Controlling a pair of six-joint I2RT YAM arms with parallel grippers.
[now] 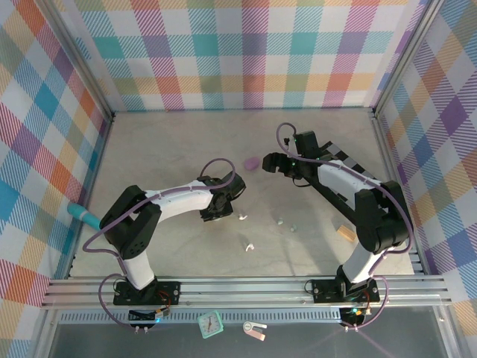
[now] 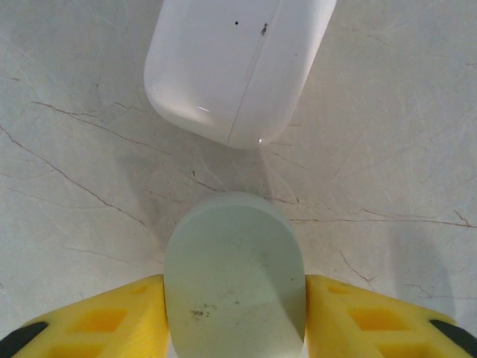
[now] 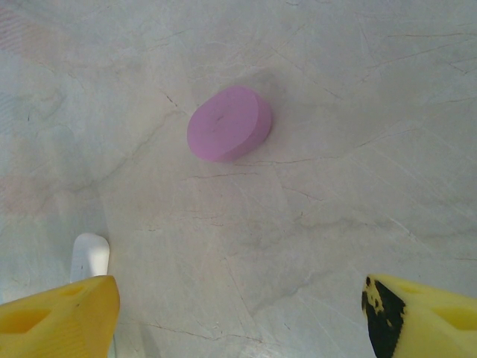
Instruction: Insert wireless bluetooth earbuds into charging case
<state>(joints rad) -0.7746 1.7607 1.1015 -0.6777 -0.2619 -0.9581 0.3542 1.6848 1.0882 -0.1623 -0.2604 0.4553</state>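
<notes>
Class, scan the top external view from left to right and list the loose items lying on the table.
Teal object → purple case → mint green earbuds → wooden block.

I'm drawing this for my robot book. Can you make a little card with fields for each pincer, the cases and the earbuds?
Left pincer: closing on the mint green case
Ahead of it: white case, lying on the table
Right pincer: open, holding nothing
Ahead of it: purple case, untouched
Loose on the table: white earbuds, mint earbuds
</notes>
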